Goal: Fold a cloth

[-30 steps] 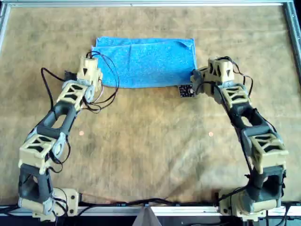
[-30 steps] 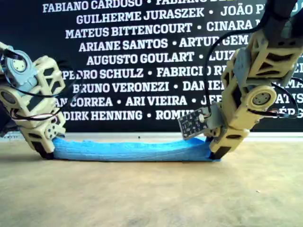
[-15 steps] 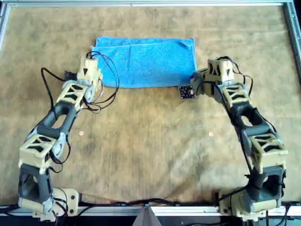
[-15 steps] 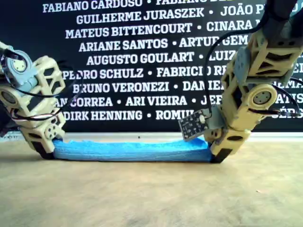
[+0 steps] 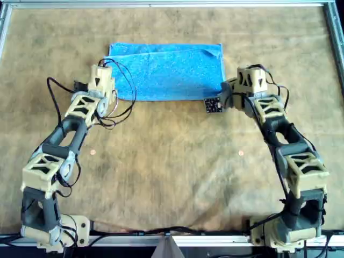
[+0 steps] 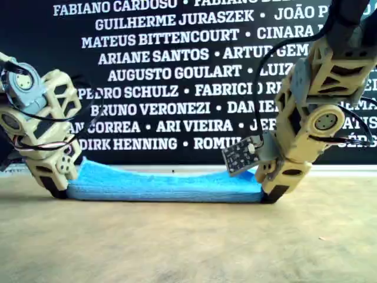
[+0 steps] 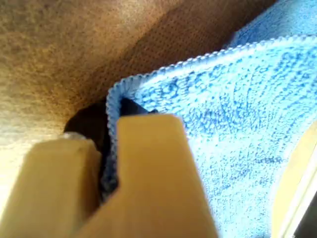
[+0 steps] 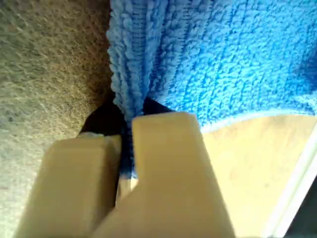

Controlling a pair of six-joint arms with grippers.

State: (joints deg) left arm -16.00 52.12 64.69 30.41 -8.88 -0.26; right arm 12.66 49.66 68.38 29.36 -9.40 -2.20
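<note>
Both grippers clamped the cloth (image 5: pixel 167 71)

My first gripper (image 7: pixel 111 148) pinched one corner; my second gripper (image 8: pixel 126 148) pinched another edge; cloth folded on the worktop (image 5: pixel 172 161).

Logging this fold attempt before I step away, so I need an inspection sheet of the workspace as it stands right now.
Surface: brown mat in a metal frame, with two small round marks on it.
Job's things: blue cloth already folded into a band, gripped at both near corners; on the exterior view's left its edge stands lifted.
Clutter: nothing seen.
Grippers: my first gripper is shut on a cloth edge; my second gripper is shut on a bunched cloth edge.
Cables: black wires loop beside the arm on the overhead view's left, partly over the cloth.
Surroundings: dark banner printed with white names behind the mat.
</note>
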